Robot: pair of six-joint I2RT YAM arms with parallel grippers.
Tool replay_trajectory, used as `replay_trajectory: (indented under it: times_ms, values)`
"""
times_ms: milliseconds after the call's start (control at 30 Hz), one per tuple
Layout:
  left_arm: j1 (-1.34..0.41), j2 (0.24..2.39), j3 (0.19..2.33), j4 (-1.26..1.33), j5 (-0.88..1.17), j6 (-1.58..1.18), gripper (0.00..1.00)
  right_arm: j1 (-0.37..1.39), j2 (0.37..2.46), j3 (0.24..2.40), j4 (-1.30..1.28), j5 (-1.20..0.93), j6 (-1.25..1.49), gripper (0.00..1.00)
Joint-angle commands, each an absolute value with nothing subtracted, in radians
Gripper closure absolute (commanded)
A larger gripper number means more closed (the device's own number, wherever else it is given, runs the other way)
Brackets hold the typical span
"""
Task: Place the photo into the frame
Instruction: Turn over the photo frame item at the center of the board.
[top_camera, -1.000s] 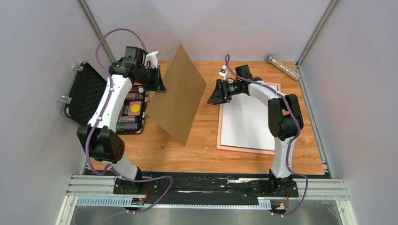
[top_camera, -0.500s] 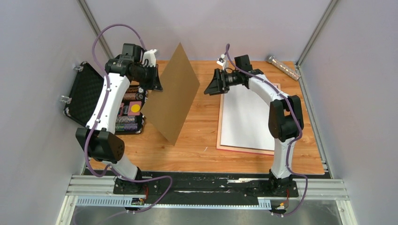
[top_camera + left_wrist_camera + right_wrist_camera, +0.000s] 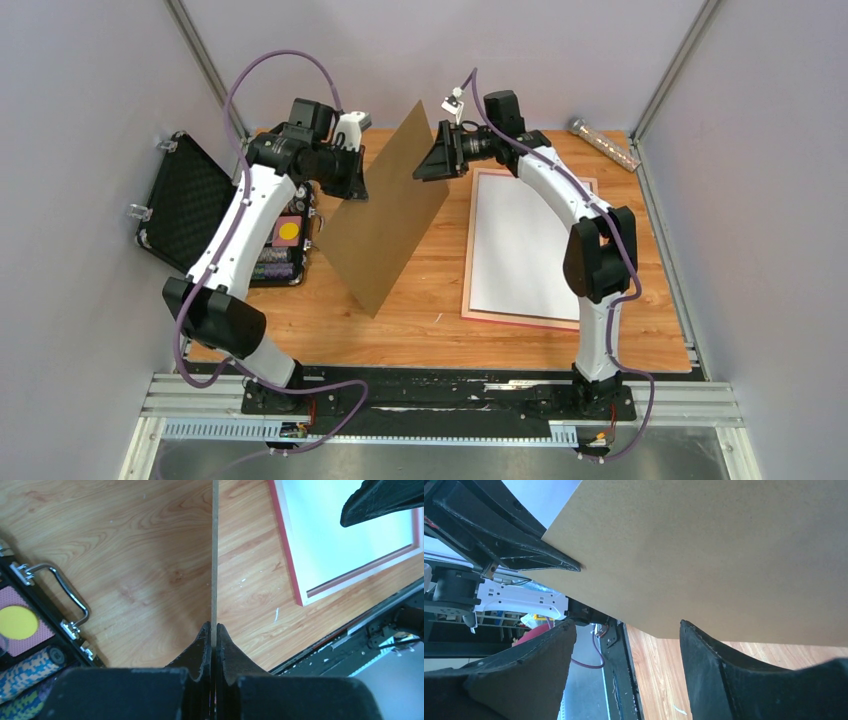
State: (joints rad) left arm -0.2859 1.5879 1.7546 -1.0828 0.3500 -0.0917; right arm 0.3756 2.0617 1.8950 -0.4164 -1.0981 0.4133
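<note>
Presently we hold the flat brown rectangular backing board (image 3: 385, 220) clamped in the left gripper (image 3: 213, 630) above the wooden bench (image 3: 440, 290). The right gripper (image 3: 624, 630) gapes beside it. The white paper photo (image 3: 525, 245) lies inside the pink rectangular frame (image 3: 467, 280), bench right side.

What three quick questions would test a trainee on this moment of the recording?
1. True or false: the left gripper is shut on the brown board.
2. The right gripper is: A) open beside the board, B) shut on the board, C) shut on the frame.
3. Fill in: the pink frame lies flat on the ____.

Key: 1 true; 2 A; 3 table.
</note>
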Motion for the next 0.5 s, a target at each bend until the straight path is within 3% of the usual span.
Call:
replay_trajectory:
  times_ms: [0,367,467]
  values:
    - [-0.298,1.524,1.782,-1.047,0.215,-0.109,1.00,0.375,2.067,1.877,-0.371,-1.118,0.467,0.26]
    - [-0.331,1.465,1.763,-1.036,0.167,-0.142,1.00,0.379,2.033,1.843,-0.352,-1.100,0.475,0.25]
    - [-0.347,1.459,1.744,-1.018,0.176,-0.152,0.88,0.383,2.030,1.838,-0.346,-1.090,0.478,0.25]
